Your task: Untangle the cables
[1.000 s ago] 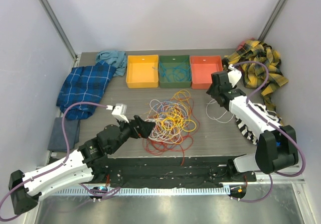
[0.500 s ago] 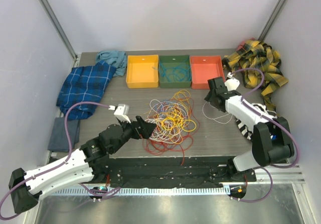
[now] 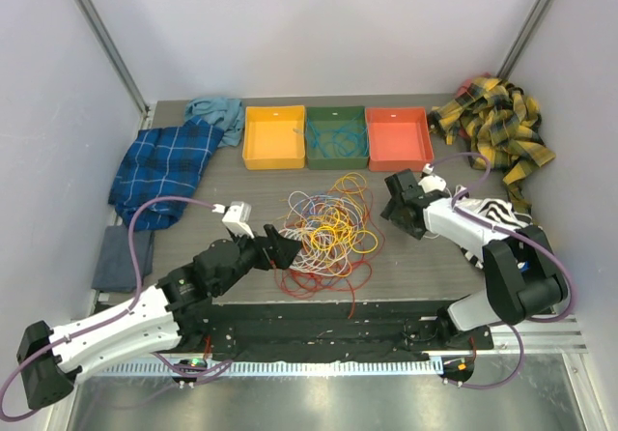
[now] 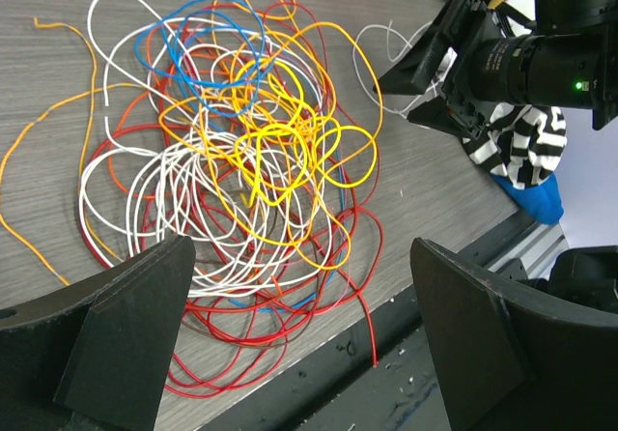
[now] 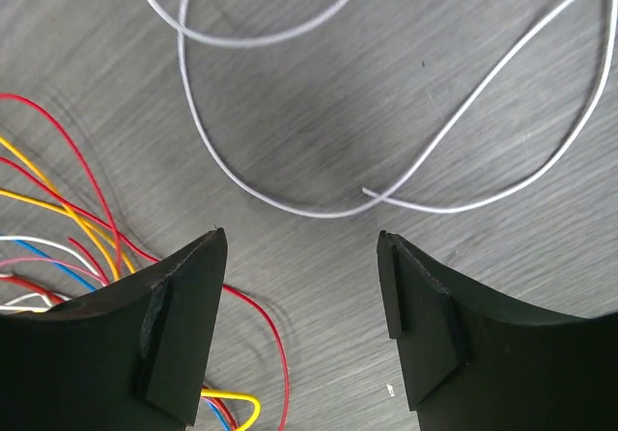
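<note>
Top external view: the heap of thin red, orange, yellow, white and blue wire cables [image 3: 328, 230] lies tangled on the grey wood-grain table [image 3: 415, 267]. It sits between my two arms and in front of three shallow plastic trays at the far edge: a yellow-orange tray [image 3: 274, 137], a dark green tray [image 3: 336, 111] with blue cable loops [image 3: 338, 143] in it, and a red-orange tray [image 3: 398, 138]. My left pincer [image 3: 288, 245] is held high at the heap's left rim, pointing into it. In the left wrist view its two black fingers [image 4: 126, 334] stand wide apart with nothing gripped between them. The outermost red and white loops lie just ahead of the tips, and I cannot tell whether any strand touches them. My right pincer [image 3: 388, 209] is at the heap's right side, near it but apart. In the right wrist view its jaws are well open and hold nothing. Beyond them, on the bare table, lies a single thin white wire cable [image 5: 290, 199] in a loose curve, separate from the heap, while a few red, yellow and blue strands of the heap reach in at the lower left. A blue plaid cloth [image 3: 164, 165] lies at the far left and a yellow-and-black plaid cloth [image 3: 497, 122] at the far right
</note>
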